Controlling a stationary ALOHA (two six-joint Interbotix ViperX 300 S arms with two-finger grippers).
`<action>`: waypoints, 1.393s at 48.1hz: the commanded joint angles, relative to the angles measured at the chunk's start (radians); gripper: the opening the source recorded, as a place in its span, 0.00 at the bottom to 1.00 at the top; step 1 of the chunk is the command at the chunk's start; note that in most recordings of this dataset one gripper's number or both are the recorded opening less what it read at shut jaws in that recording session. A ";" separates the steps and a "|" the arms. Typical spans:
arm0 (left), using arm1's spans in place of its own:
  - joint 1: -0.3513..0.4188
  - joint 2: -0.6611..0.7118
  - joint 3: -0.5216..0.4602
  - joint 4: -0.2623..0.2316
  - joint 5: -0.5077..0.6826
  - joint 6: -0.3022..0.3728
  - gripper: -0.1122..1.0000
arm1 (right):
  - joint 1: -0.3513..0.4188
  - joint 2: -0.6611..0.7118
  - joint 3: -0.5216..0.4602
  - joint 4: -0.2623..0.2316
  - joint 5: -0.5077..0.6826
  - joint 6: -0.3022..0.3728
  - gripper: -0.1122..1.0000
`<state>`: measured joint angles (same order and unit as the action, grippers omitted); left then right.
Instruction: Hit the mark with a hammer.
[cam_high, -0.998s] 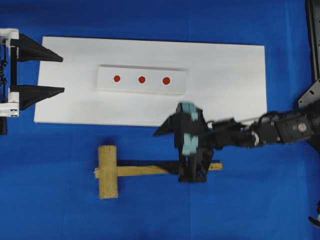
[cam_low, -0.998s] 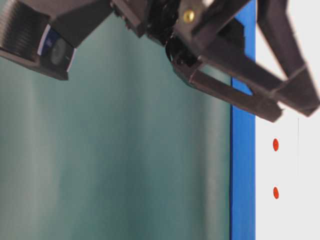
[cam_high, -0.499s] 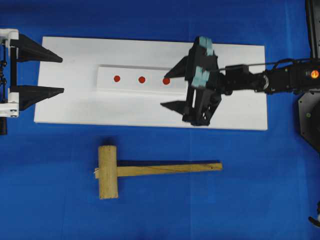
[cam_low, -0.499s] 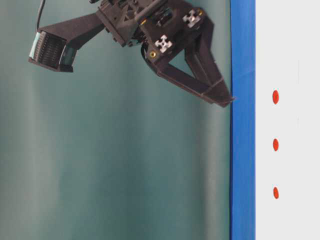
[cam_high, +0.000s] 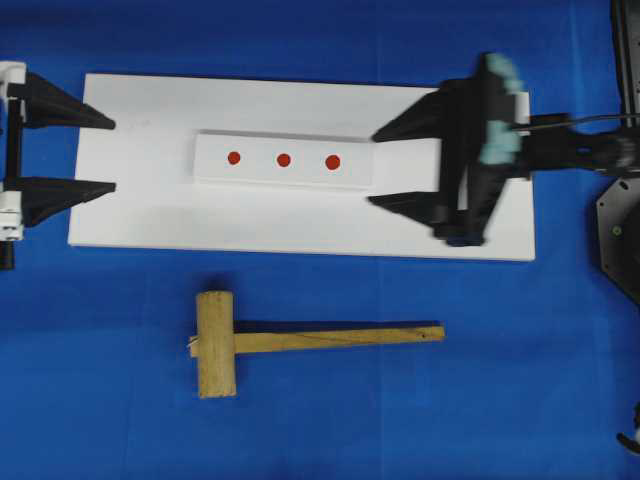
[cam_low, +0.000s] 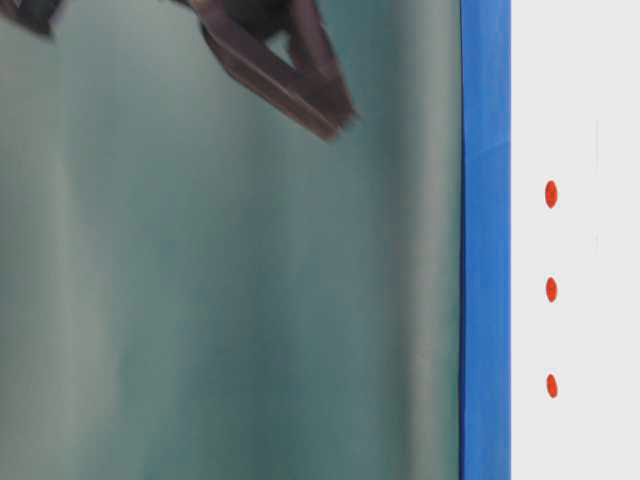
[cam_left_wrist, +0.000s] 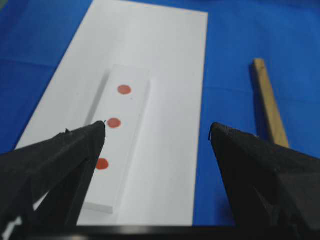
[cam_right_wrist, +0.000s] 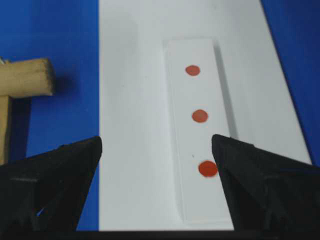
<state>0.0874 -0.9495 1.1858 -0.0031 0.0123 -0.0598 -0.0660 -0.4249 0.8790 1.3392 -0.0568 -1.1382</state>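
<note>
A blue table (cam_high: 100, 400) carries a flat white board (cam_high: 130, 210) along its far half, and on the board sits a raised white block (cam_high: 283, 160) with three red dots in a row. The mark (cam_high: 333, 161), the slightly largest dot, is the one at the block's right end in the overhead view; in the right wrist view it is the nearest dot (cam_right_wrist: 207, 169), and in the left wrist view the farthest (cam_left_wrist: 124, 89). The two smaller dots (cam_high: 258, 159) lie to its left. The hammer (cam_high: 300, 341) lies flat on the bare table in front of the board's near edge, well apart from the block, its thick head (cam_high: 216, 344) toward the left and its long handle (cam_high: 340, 339) running toward the right, roughly parallel to the board's edge. Nothing touches it. The left claw (cam_high: 100, 155) hangs at the board's left edge with its fingers spread wide and pointing along the board toward the block, holding nothing. The right claw (cam_high: 385, 165) hangs over the board's right end, just beside the block's right end, blurred in the overhead view; its fingers are likewise spread wide and empty, pointing toward the block. In the table-level view only a blurred dark finger (cam_low: 285, 80) shows near the top, above the table's edge.
</note>
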 joint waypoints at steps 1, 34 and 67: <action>-0.014 -0.018 -0.003 0.002 -0.005 0.008 0.83 | -0.002 -0.103 0.035 -0.002 -0.005 -0.008 0.83; -0.029 -0.190 0.083 0.002 0.075 0.115 0.82 | -0.002 -0.623 0.397 -0.002 -0.034 -0.049 0.82; -0.029 -0.236 0.126 0.002 0.086 0.117 0.82 | -0.002 -0.624 0.439 0.006 -0.072 -0.046 0.82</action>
<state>0.0598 -1.1919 1.3238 -0.0031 0.1028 0.0537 -0.0660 -1.0554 1.3300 1.3438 -0.1273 -1.1858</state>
